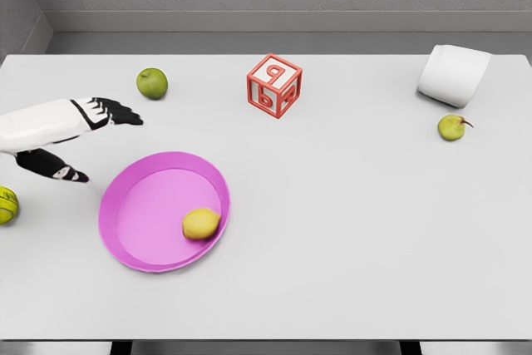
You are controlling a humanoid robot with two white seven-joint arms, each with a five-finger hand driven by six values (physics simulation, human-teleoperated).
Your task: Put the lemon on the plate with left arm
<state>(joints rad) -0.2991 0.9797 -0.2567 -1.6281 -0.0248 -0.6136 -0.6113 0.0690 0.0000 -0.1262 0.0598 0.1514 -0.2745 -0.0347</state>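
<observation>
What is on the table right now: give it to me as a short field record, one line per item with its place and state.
yellow lemon: lying in the plate, near its right rim
round pink plate: lower left of the white table
left hand: fingers extended, holding nothing, above the plate
green apple: far left
red letter cube: far centre
white cup: tipped over, far right

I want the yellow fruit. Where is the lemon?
In the head view, the lemon lies inside the pink plate, near its right rim, at the table's lower left.
</observation>
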